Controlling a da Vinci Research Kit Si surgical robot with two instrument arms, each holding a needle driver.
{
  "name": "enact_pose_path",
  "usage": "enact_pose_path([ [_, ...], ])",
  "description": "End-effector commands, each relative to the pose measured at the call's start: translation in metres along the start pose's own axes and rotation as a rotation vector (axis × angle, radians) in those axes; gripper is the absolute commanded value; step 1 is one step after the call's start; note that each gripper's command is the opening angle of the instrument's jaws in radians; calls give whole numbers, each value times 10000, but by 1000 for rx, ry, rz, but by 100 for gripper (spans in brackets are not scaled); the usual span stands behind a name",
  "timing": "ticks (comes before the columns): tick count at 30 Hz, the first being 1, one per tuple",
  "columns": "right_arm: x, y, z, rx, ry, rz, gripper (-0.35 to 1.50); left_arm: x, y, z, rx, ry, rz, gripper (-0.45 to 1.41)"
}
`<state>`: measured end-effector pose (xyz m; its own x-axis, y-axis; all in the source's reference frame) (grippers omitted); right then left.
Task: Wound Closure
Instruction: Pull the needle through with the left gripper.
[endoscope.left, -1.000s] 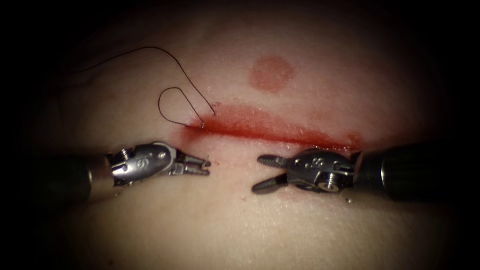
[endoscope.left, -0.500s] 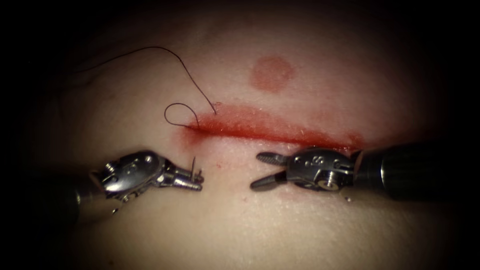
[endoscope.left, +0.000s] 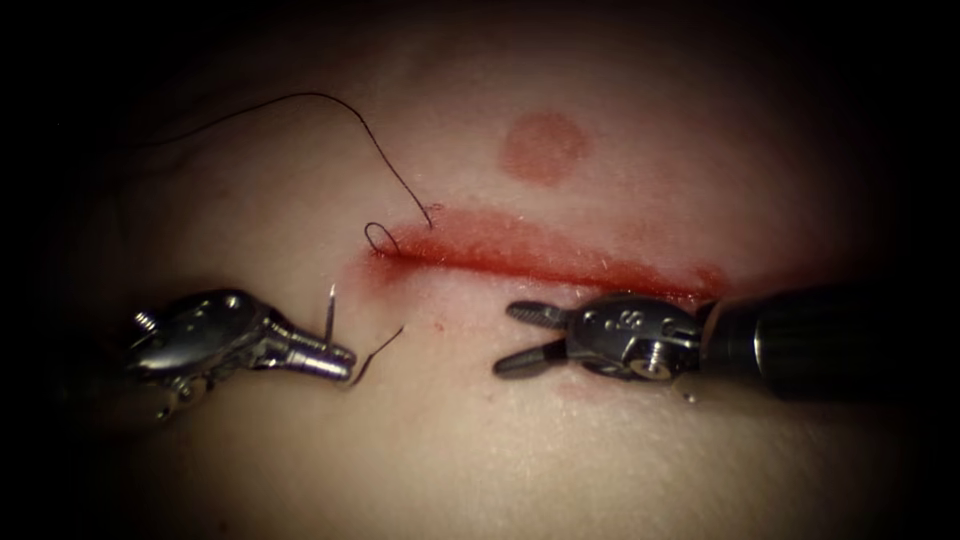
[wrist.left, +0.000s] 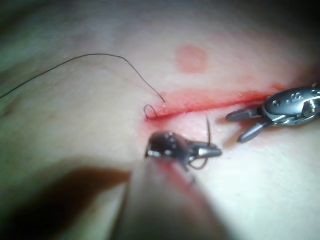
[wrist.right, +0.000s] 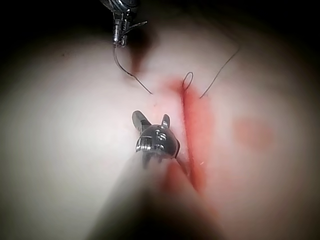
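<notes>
- The left tool (endoscope.left: 340, 360) lies below the left end of the cut (endoscope.left: 540, 258), its jaws clamped together on the needle (endoscope.left: 330, 312).
- The needle is held near its middle, crosswise in the jaw tips; one part of the thin curved shaft stands up from the jaws toward the cut. It is free of the tissue (endoscope.left: 480, 440).
- The needle also shows in the left wrist view (wrist.left: 208, 131), rising from the left tool (wrist.left: 212, 150).
- The needle's other part curves out from the left jaw tips, and a dark strand of thread runs from its end up and right to the tissue below the cut. In the right wrist view this strand (wrist.right: 131, 74) runs from the needle toward the cut (wrist.right: 192, 130).
- At the cut's left end a small loop of thread (endoscope.left: 376, 233) stands out of the tissue; beside it a long strand arcs up and away to the left over the tissue.
- The right tool (endoscope.left: 520, 338) lies below the middle of the cut, jaws apart and holding nothing, tips pointing left toward the left tool, well apart from it.
- Red fluid (endoscope.left: 480, 240) stains the band along the cut, and a round red spot (endoscope.left: 543, 146) sits above it.
- The tissue around is pale and falls into dark at the edges.
</notes>
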<state>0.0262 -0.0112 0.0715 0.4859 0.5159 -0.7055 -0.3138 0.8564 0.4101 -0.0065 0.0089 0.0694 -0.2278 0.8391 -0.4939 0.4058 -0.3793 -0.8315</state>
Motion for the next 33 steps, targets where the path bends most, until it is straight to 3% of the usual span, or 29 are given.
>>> enact_pose_path([
  [1,-4,-5,9,3,-1,1,135,-5,-7,7,-1,0,0,-35],
  [13,-6,-9,8,14,-1,10,133,4,12,6,0,8,-11,-35],
  [18,-7,-9,9,15,-7,14,133,70,76,1,20,85,39,-35],
  [21,-8,-9,9,15,-7,14,133,91,99,3,23,112,82,-35],
  [29,-7,-10,9,15,-7,14,133,126,135,17,17,156,276,-35],
  [32,-7,-11,9,15,-7,13,133,142,129,21,2,157,515,-35],
  [33,-7,-11,9,15,-7,13,133,142,129,21,2,157,515,-35],
])
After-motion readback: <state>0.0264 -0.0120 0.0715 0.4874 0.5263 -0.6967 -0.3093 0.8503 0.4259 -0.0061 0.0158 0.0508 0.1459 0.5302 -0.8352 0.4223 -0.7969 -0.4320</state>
